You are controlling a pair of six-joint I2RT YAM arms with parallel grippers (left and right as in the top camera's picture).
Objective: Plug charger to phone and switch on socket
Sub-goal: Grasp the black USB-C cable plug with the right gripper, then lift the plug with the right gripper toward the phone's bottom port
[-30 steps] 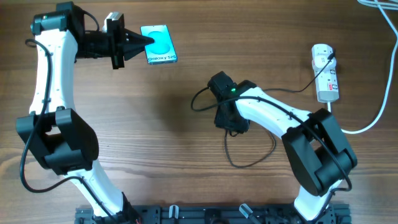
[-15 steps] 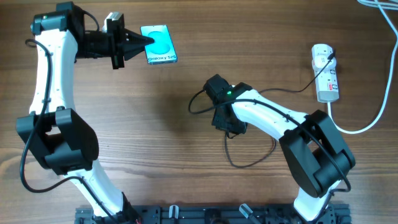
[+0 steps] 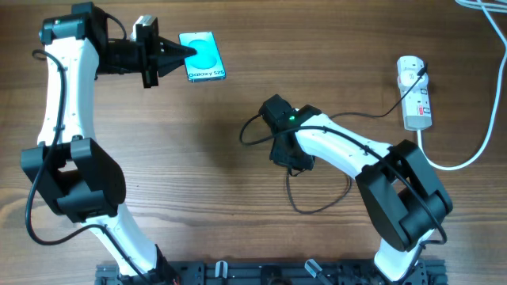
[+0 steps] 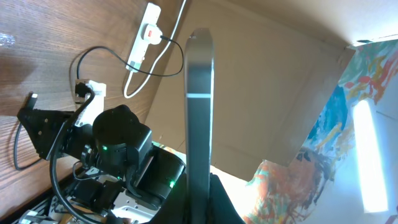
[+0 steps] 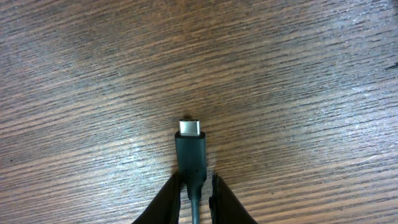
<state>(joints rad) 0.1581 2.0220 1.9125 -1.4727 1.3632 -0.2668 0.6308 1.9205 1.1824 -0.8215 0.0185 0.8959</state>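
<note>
A wooden table point(image 3: 198, 174) holds one power strip point(image 3: 415, 103) at its right edge. The left claw point(image 3: 184, 54) clamps the single phone point(image 3: 204, 57) at the far left. The right claw point(image 5: 196, 200) is part open around the one charger point(image 5: 189, 149) just behind its tip, mid-table.

The desk point(image 3: 198, 174) is brown wood with a dark, streaky grain running along its length, evenly lit with soft shadows. In the left wrist view a plain tan wall panel point(image 4: 267, 81) stands beyond its far edge, and beside that hangs a sheet painted in bright colours point(image 4: 323, 124), next to a glowing white strip light point(image 4: 368, 155).
</note>
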